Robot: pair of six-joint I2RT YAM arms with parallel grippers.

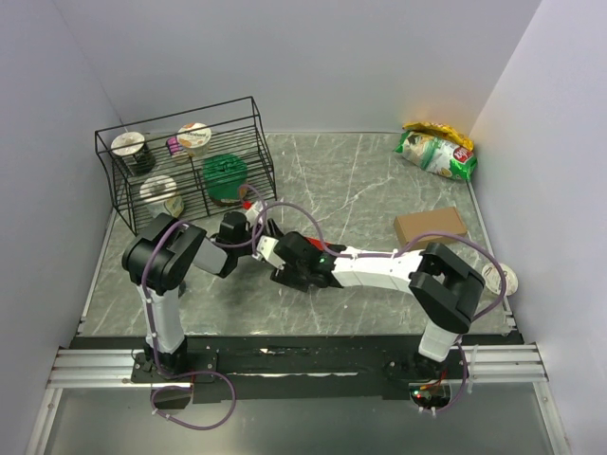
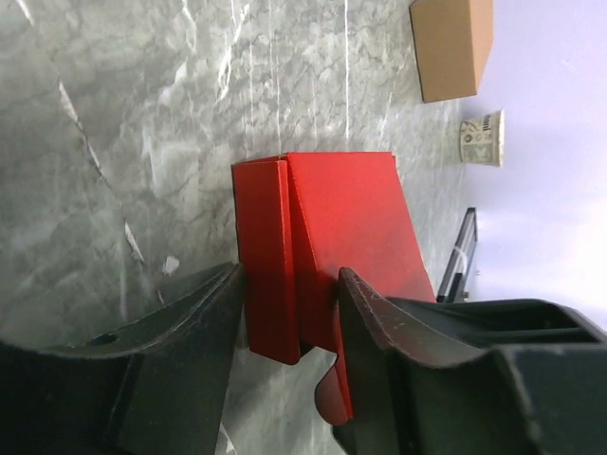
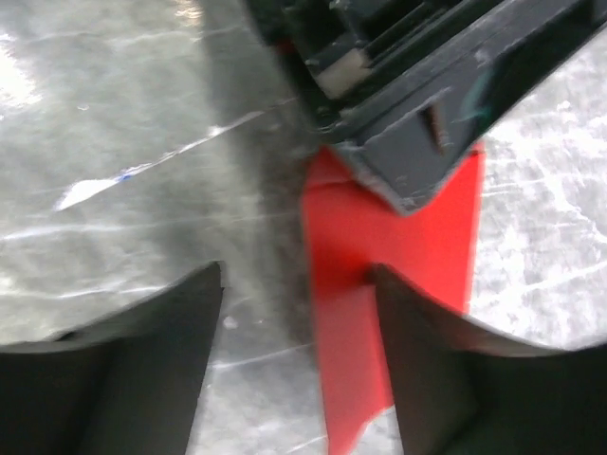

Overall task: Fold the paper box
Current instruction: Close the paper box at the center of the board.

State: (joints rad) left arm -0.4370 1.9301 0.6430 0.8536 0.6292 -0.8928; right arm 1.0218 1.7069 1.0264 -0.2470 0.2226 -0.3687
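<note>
Wire basket [image 1: 175, 116] blocks rear-left; tabletop [image 1: 351, 190] free between paper box [image 2: 322, 218], brown box [image 1: 430, 226].

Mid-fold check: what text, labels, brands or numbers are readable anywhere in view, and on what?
No text here is legible enough to quote.
Snack bags: red label patch, too small to read.
Paper cup: dark print, blurred.
Tubs in the wire basket: printed labels, too small to read.
Red paper box and brown cardboard box: no print on the faces in view.

Matt red card paper box [image 2: 346, 213], glossy grey marbled table [image 2: 142, 142], black wire basket [image 1: 175, 117]
</note>
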